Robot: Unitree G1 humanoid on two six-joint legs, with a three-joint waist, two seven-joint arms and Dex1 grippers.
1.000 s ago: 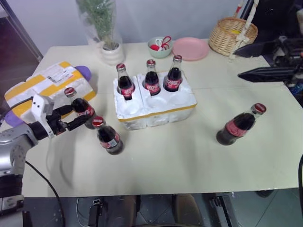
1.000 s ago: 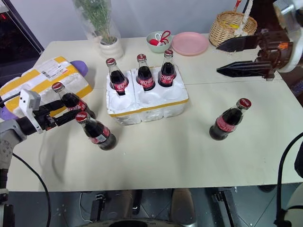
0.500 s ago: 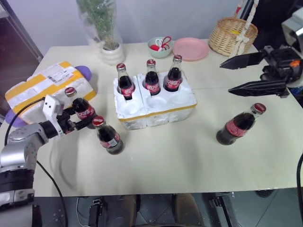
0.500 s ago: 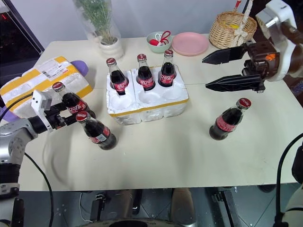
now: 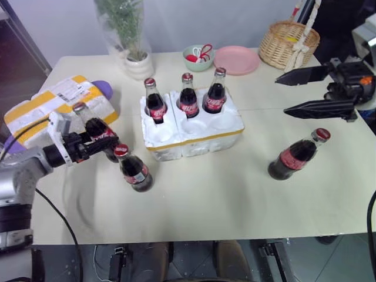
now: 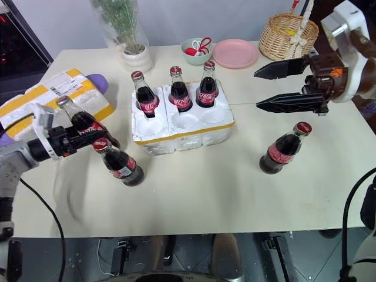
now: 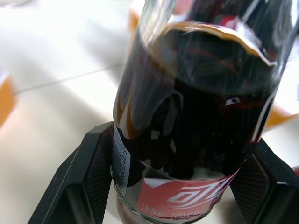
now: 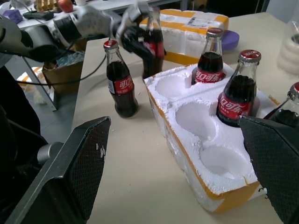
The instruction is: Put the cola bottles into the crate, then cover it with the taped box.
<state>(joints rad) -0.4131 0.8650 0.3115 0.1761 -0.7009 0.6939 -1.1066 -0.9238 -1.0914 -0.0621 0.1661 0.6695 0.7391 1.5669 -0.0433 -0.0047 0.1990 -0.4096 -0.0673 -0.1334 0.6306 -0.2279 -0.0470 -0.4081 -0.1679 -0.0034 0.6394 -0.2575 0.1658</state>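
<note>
Well, the left gripper [image 5: 94, 143] clamps a cola bottle [image 5: 96, 130] by its red, white-scripted label; "200" is barely readable there. It tilts, cap toward the taped box [image 5: 50, 107], beside the crate [image 5: 194, 133]. The right gripper [image 5: 305, 91] hangs wide open.

We see a cream table [image 5: 205, 200] against a pale wall [image 5: 235, 17]; dark floor [image 5: 23, 64] past its left edge. Cardboard box [image 8: 60, 70] on floor, beside the table.
</note>
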